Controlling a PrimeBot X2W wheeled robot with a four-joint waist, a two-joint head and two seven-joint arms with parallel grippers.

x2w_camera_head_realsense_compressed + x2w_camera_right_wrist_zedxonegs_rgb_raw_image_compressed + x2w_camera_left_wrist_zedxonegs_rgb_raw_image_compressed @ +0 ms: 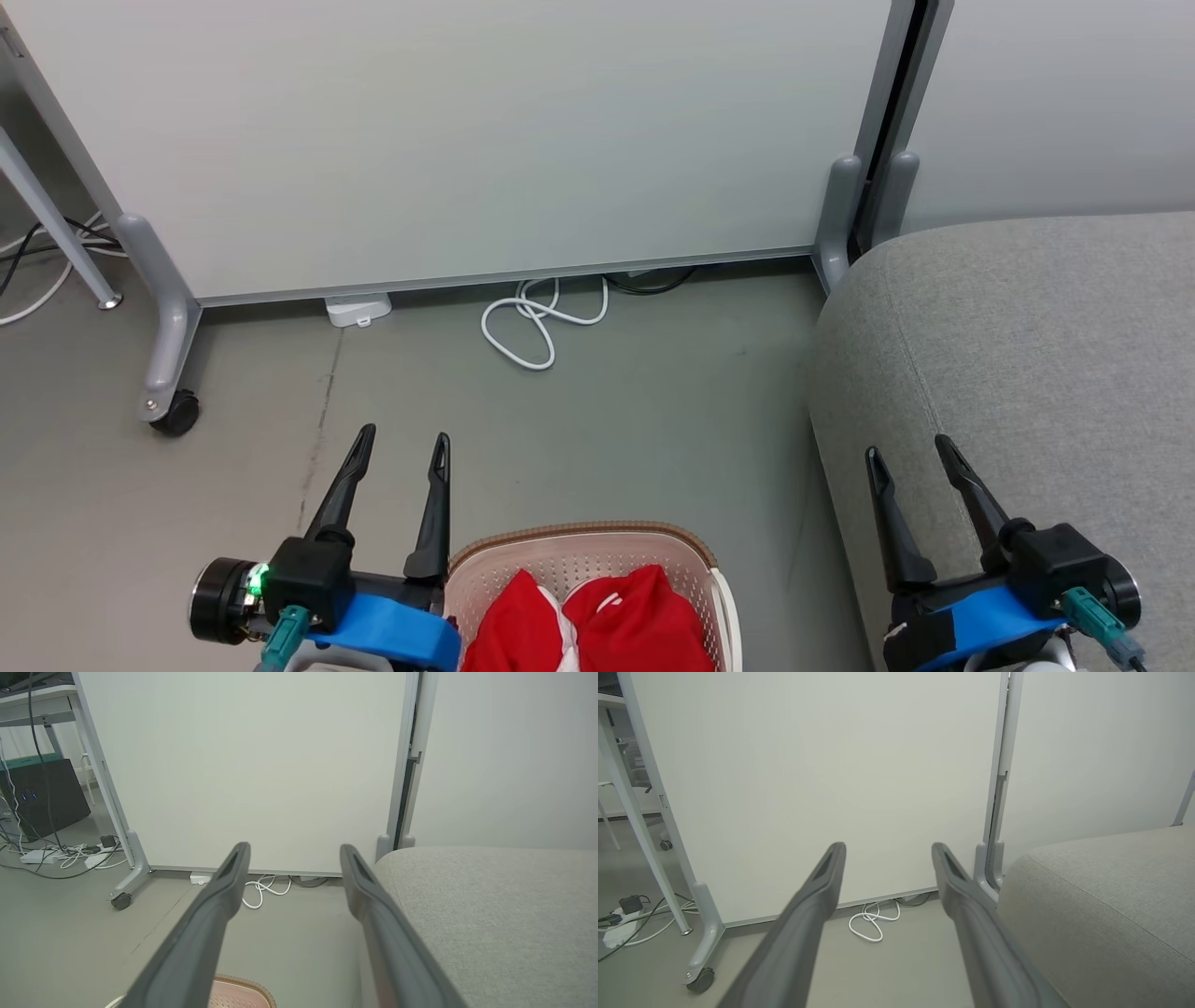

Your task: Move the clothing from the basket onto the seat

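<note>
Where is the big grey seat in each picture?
Head view: the seat is on the right side, from the middle down to the bottom edge.
Left wrist view: the seat is at the lower right.
Right wrist view: the seat is at the lower right too.
Shared landmark: the white cable loop on the floor below the white panel, left of the seat each time.

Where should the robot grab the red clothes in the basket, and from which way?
Probably the bunched-up hump of the red clothing, pinched from straight above. The basket walls fence in its sides, so the open top looks like the only way in. The open left gripper is nearest.
</note>
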